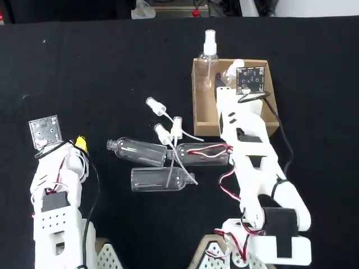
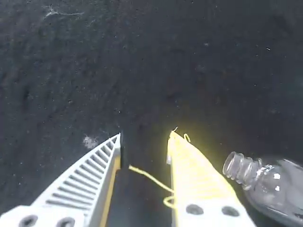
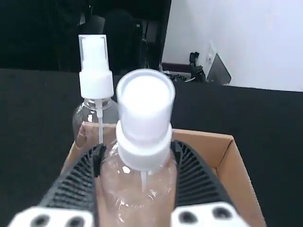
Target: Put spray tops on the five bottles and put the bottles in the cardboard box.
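So right gripper is clamped on a capped bottle over the box (left gripper sits spread apart by a bare bottle).

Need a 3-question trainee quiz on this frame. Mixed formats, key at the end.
1. Count: how many uncapped bottles lie on the table?
2. True or false: the right tool is shut on a capped bottle above the cardboard box.
3. Pick one. The left tool is:
A) shut on a loose spray top
B) open, low over the table, beside a bare bottle neck
C) inside the cardboard box

Key: 1) three; 2) true; 3) B
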`<control>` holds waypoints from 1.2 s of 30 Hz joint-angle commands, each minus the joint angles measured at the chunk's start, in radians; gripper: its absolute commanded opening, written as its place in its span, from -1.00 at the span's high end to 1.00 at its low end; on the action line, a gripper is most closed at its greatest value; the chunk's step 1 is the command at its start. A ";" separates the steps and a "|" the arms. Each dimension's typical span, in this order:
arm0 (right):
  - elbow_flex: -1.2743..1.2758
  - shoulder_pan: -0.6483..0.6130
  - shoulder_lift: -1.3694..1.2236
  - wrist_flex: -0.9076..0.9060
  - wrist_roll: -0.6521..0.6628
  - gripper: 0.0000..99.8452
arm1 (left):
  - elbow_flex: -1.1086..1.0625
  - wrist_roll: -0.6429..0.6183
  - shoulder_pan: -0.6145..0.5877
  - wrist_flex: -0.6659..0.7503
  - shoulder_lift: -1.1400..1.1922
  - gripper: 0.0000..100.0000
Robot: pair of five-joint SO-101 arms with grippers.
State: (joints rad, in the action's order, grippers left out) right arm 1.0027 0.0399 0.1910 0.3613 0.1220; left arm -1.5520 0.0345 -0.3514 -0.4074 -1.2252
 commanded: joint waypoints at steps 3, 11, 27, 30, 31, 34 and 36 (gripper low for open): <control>-0.077 0.029 -0.022 0.092 0.003 0.98 | 0.005 -0.008 -0.002 0.020 -0.012 0.69; -0.094 0.026 -0.153 0.276 0.003 0.98 | 0.005 -0.006 -0.002 0.020 -0.012 0.69; -0.245 0.029 -0.351 0.318 -0.005 0.98 | -0.005 -0.006 -0.002 0.021 -0.012 0.69; -0.271 0.026 -0.375 0.318 -0.005 0.98 | -0.005 -0.006 -0.002 0.021 -0.012 0.69; -0.282 0.026 -0.386 0.318 -0.005 0.98 | -0.005 -0.006 -0.002 0.021 -0.012 0.69; -0.318 0.029 -0.415 0.311 -0.005 0.98 | -0.007 -0.006 -0.002 0.021 -0.012 0.69; -0.338 0.029 -0.435 0.311 -0.005 0.98 | -0.007 -0.006 -0.002 0.021 -0.012 0.69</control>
State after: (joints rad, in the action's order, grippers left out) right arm 0.7373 0.0537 -0.2463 0.6498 0.1204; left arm -1.5673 0.0345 -0.3514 -0.4074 -1.2252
